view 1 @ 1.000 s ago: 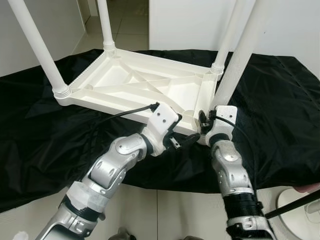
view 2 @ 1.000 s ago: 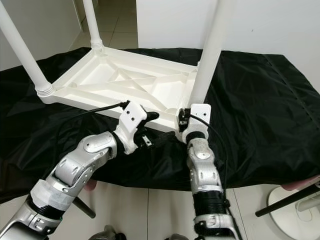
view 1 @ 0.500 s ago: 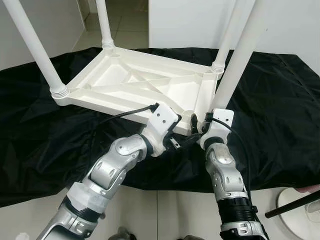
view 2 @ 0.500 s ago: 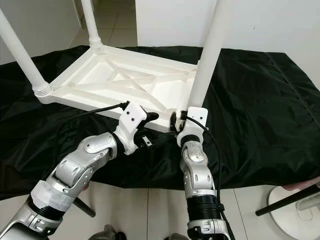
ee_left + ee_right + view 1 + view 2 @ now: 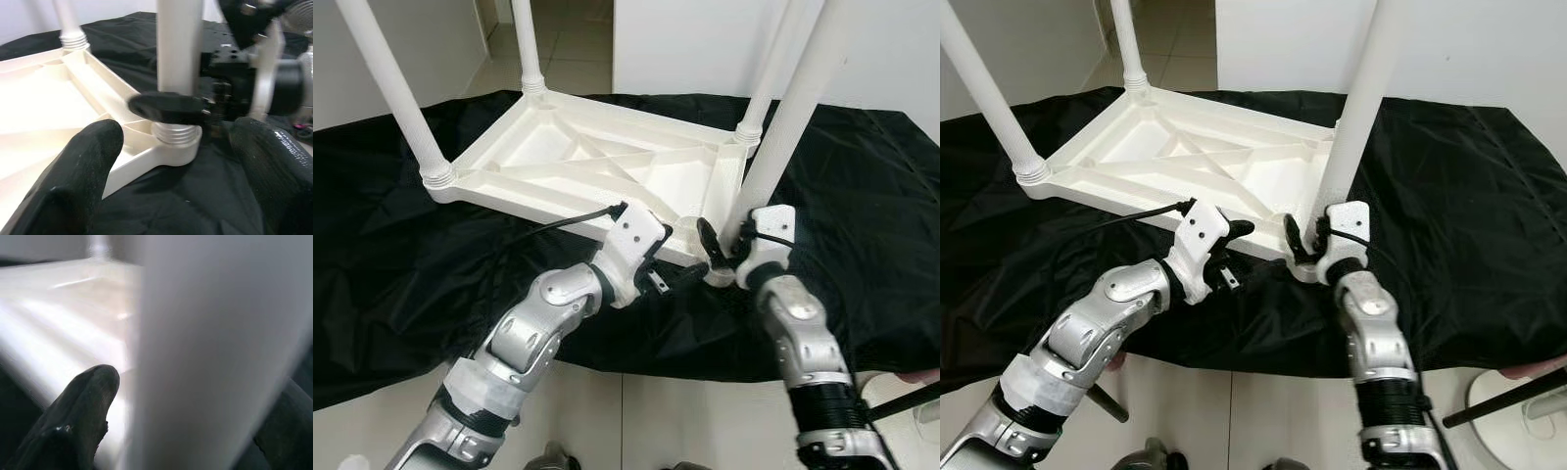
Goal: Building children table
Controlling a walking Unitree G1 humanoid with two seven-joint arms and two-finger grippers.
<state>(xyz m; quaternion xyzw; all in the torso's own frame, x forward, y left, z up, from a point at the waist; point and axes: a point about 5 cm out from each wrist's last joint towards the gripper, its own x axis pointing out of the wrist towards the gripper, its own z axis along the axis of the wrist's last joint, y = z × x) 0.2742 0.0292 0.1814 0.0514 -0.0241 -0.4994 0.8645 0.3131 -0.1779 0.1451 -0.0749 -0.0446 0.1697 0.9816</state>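
A wide black cloth (image 5: 401, 245) covers the counter, reaching from the robot's edge back toward the pale walls, with light floor tiles showing beyond it and below its near hem. On the cloth lies a white plastic children's table (image 5: 597, 166), turned upside down so its ribbed underside faces up and its four round white legs rise out of threaded collars at the corners. The far legs stand at the back corners, one leg (image 5: 396, 93) stands at the near corner on the robot's left, and the nearest leg (image 5: 793, 117) stands at the near corner on the robot's right, rising out of the top of the picture. Two silver arms reach in from below toward that near right corner. The right hand (image 5: 724, 250) sits at the base of the nearest leg, its two black fingers (image 5: 78, 416) set either side of the white tube and closing around it just above the collar; the right wrist view shows the tube close between them. The left hand (image 5: 680, 257) hovers just beside the same corner, in front of the table's near edge, its two black fingers (image 5: 73, 171) spread wide apart and holding nothing; the left wrist view looks between them at the threaded collar (image 5: 176, 133) and one of the right hand's fingers lying across the leg's base. A thin black cable (image 5: 563, 220) runs along the left wrist.
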